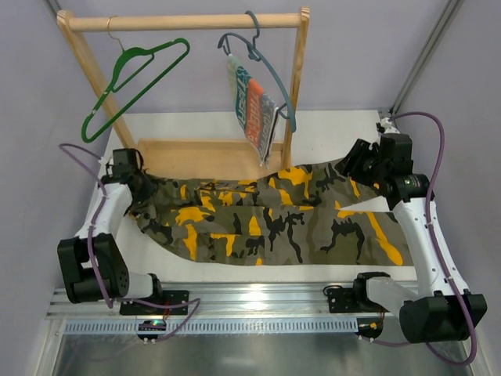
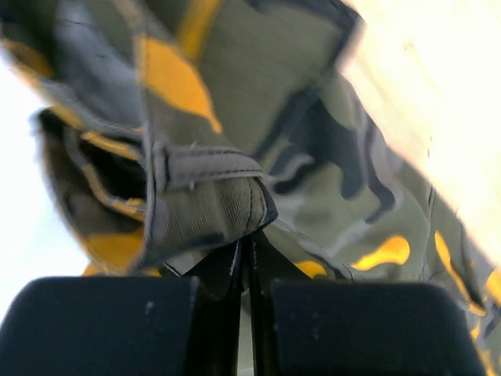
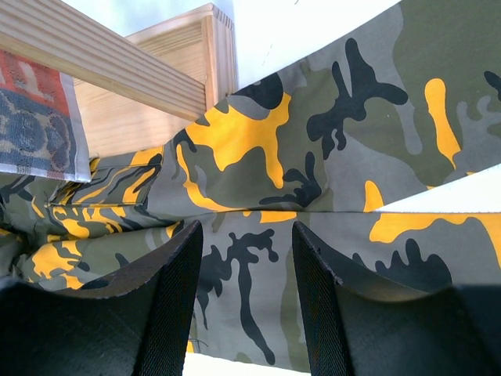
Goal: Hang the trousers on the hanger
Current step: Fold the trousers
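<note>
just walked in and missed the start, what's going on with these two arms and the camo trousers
Two robot arms are working on the camouflage trousers, which lie spread across the table. The left hand is shut on a fold of fabric at their left end. The right hand is open above the other end, gripping nothing. The green hanger hangs empty on the wooden rail, so the trousers are not hung yet.

Olive-blk-orange camo trousers point(image 1: 274, 223), grn hanger point(image 1: 125, 59)
</note>
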Robot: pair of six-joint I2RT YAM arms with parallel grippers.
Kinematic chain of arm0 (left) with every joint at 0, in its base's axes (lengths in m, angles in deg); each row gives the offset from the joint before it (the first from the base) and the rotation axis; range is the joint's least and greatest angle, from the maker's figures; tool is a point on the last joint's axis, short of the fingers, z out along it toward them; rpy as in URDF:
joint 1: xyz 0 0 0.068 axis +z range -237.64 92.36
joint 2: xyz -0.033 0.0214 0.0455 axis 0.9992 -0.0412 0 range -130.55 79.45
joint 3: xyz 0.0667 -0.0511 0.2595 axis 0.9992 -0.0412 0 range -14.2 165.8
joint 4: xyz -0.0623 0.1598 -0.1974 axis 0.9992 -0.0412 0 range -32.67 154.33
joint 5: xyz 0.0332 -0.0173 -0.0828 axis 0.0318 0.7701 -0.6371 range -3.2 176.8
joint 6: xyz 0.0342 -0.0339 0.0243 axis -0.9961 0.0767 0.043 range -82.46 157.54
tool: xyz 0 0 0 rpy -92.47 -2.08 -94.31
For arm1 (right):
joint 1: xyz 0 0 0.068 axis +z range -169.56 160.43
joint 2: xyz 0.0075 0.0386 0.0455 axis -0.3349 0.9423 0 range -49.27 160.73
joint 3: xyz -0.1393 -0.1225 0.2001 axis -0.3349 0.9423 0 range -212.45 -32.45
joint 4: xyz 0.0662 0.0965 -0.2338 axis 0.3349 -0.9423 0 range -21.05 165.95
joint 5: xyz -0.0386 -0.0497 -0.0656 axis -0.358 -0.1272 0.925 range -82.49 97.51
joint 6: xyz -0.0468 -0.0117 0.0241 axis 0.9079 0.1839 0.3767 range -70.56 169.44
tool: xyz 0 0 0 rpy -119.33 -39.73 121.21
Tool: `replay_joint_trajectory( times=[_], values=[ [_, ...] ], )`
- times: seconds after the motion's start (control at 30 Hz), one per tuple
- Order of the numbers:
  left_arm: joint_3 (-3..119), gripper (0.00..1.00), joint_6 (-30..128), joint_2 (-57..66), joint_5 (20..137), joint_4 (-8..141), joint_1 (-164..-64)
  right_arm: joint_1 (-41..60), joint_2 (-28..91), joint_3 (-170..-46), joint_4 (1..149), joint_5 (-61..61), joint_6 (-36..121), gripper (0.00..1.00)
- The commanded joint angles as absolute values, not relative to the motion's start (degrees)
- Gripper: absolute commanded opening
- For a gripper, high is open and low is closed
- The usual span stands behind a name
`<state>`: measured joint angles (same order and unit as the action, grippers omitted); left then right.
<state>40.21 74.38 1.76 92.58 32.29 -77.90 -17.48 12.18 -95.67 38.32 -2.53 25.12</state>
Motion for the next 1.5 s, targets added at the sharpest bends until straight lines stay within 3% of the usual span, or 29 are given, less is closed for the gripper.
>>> replay_joint_trajectory(
  times=[0.0,0.13,0.37,0.53,1.1,1.47],
  values=[
    [38.8,0.02,73.2,-0.1,94.8,36.6,-85.5,-17.0,12.3,-96.5,41.1,-2.5,24.5,0.53],
    [37.6,0.13,71.3,-3.2,94.1,39.1,-91.7,-15.9,12.4,-95.8,41.6,-2.0,24.7,0.53],
    [38.9,0.48,69.8,-1.4,94.7,37.2,-94.9,-15.2,12.3,-94.5,42.5,-2.0,23.9,0.53],
    [44.9,0.59,67.2,1.2,97.5,30.2,-94.9,-15.0,12.2,-93.3,43.7,-2.1,23.9,0.53],
    [43.5,0.63,68.9,11.5,102.3,23.9,-92.4,-15.0,10.9,-91.9,43.9,-3.2,25.2,0.53],
    [38.5,0.64,68.8,19.0,93.1,21.4,-63.5,-14.9,10.6,-92.6,43.7,-4.3,24.0,0.53]
  ],
)
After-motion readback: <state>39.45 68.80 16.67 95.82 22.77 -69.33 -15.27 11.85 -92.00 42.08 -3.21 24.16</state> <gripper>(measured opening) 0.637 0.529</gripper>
